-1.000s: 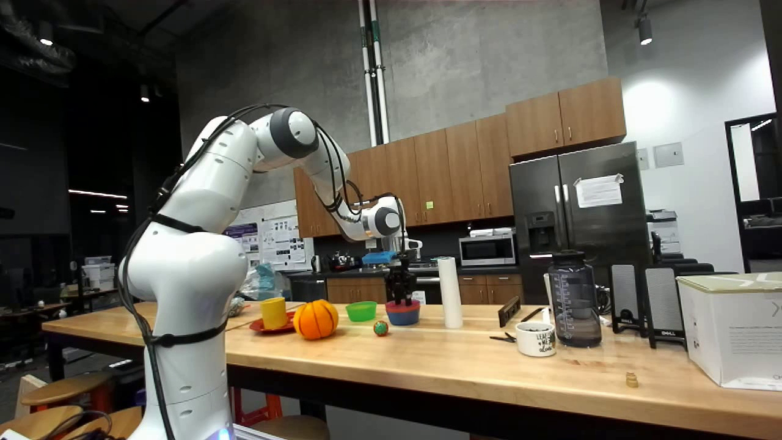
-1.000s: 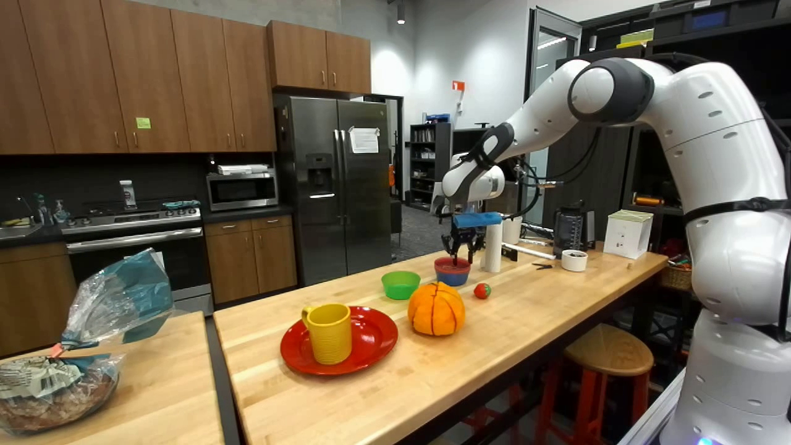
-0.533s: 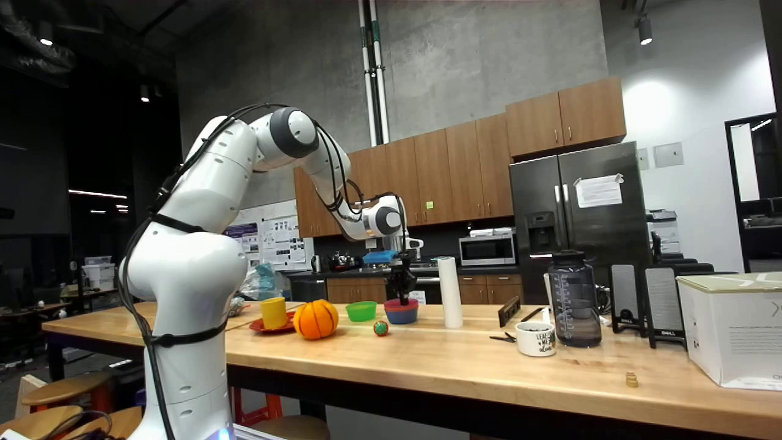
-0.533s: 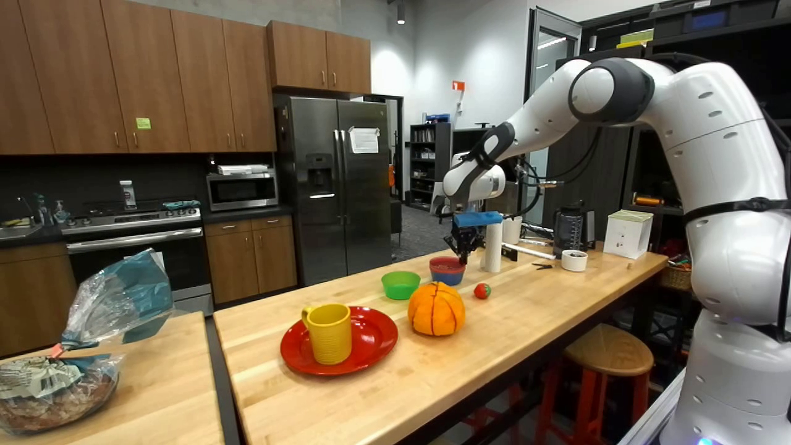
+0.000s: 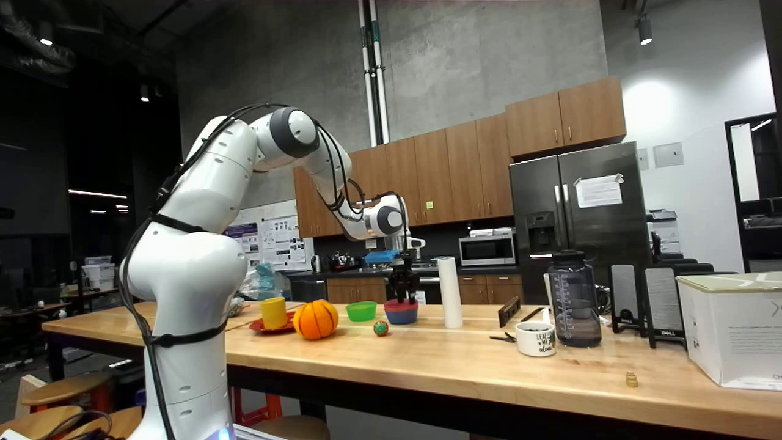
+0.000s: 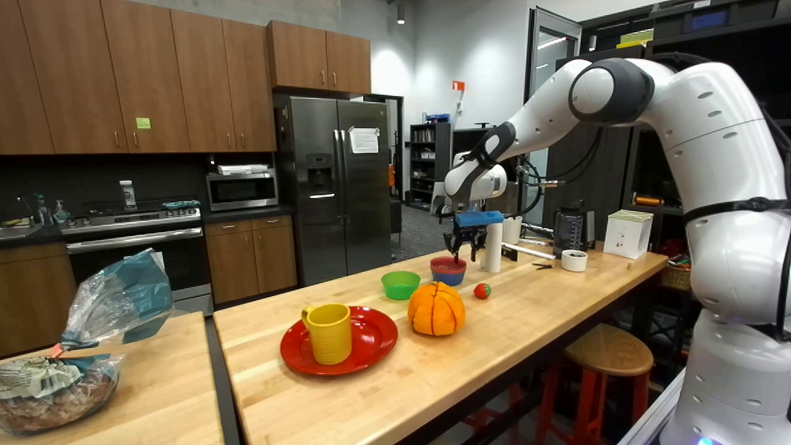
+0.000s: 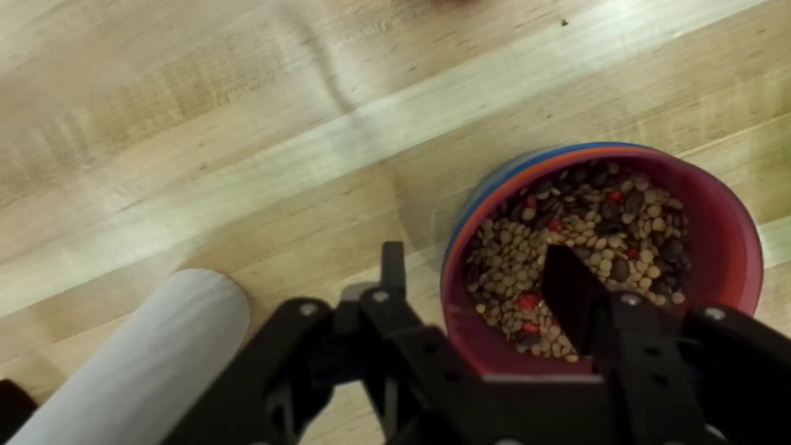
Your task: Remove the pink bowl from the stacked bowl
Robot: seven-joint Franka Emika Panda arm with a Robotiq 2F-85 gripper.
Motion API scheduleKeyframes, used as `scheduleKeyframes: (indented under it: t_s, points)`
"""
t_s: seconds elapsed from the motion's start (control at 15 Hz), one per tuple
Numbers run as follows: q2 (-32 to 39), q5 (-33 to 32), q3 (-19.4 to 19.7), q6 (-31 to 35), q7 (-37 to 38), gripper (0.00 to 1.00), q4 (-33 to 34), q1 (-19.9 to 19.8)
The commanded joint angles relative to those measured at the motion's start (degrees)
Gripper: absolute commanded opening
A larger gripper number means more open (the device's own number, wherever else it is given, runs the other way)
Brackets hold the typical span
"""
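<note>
The pink bowl (image 7: 710, 216) is the innermost of a nested stack and holds dry lentils and beans; its rim shows in an exterior view (image 5: 391, 304). An orange-red rim lies around it. The outermost bowl, the stacked bowl (image 7: 575, 148), looks blue here and stands on the table in both exterior views (image 5: 401, 318) (image 6: 447, 280). My gripper (image 7: 477, 266) is open at the stack's rim, low over it in both exterior views (image 5: 406, 298) (image 6: 465, 257). In the wrist view one finger is outside the rim and the other over the lentils. Nothing is held.
A white paper roll (image 7: 160, 358) stands close beside the stack, also in an exterior view (image 5: 451, 293). A green bowl (image 6: 401, 285), an orange pumpkin (image 6: 436, 309) and a strawberry (image 6: 482, 290) are near. A red plate (image 6: 377, 334) with a yellow mug (image 6: 330, 337) lies farther off.
The gripper was open one second ago, its fingers looked together half a second ago, and they are apart again now. The bowl stack has shifted slightly left in both exterior views.
</note>
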State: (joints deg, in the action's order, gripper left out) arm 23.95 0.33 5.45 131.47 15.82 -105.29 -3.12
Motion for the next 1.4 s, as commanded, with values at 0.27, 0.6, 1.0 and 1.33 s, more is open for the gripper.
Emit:
scheduleKeyframes:
  t_s: [0.27, 0.6, 1.0, 1.33]
  points:
    - [0.8, 2.5, -0.6, -0.2, -2.3, 1.0, 0.9, -0.5]
    - [0.9, 3.6, -0.6, 0.1, -2.8, 0.73, 0.7, -0.5]
    - [0.8, 3.5, -0.6, 0.2, -2.8, 0.27, 0.6, -0.5]
    - [0.7, 3.4, -0.5, 0.3, -2.7, 0.0, 0.6, -0.4]
